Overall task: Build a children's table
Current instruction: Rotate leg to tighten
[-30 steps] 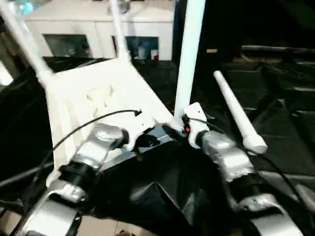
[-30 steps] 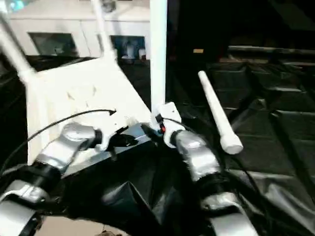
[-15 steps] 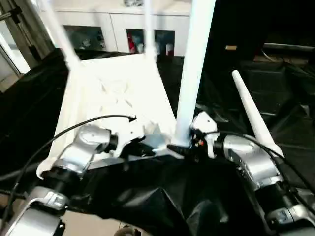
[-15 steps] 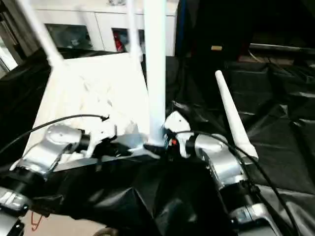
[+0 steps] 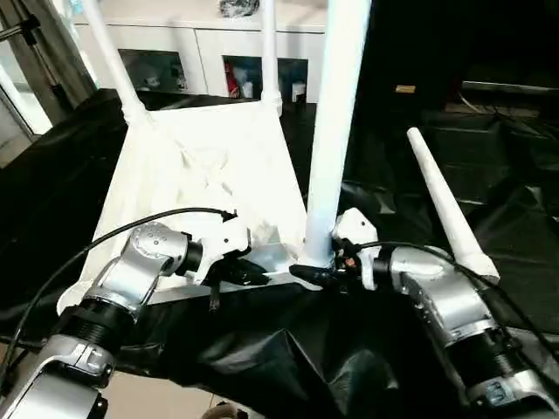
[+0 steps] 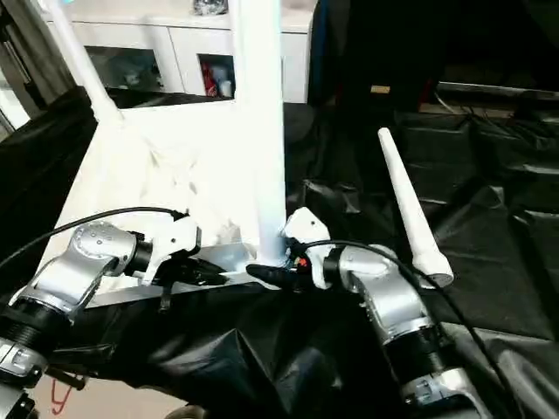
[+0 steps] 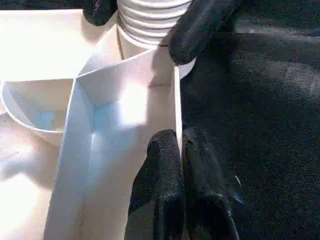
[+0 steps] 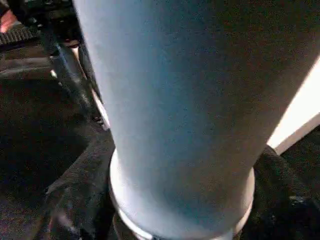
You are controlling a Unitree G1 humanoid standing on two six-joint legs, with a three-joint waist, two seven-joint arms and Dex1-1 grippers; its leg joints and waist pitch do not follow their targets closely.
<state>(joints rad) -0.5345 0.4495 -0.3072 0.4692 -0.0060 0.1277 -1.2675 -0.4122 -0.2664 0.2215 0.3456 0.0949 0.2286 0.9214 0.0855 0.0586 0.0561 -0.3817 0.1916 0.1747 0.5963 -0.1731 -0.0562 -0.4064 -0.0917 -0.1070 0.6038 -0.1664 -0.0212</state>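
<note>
The white table top (image 5: 210, 175) lies underside up on black cloth. Three white legs stand in its corner sockets: two at the far corners (image 5: 113, 61) (image 5: 269, 52) and a thick near one (image 5: 336, 131). A loose leg (image 5: 445, 209) lies on the cloth to the right. My left gripper (image 7: 181, 150) is shut on the top's thin near rim wall beside that socket. My right gripper (image 5: 316, 269) reaches in from the right. Its black fingers (image 7: 200, 25) press on both sides of the near leg's ribbed base (image 7: 150, 20), just above the socket.
A white cabinet with glass doors (image 5: 210, 52) stands behind the table top. Crumpled black cloth (image 5: 489, 157) covers the surface to the right and in front. A grey metal post (image 5: 52, 44) leans at the far left.
The head view has shifted and tilted. My right gripper's fingers have drawn in around the near leg's base. My left gripper keeps its pinch on the rim.
</note>
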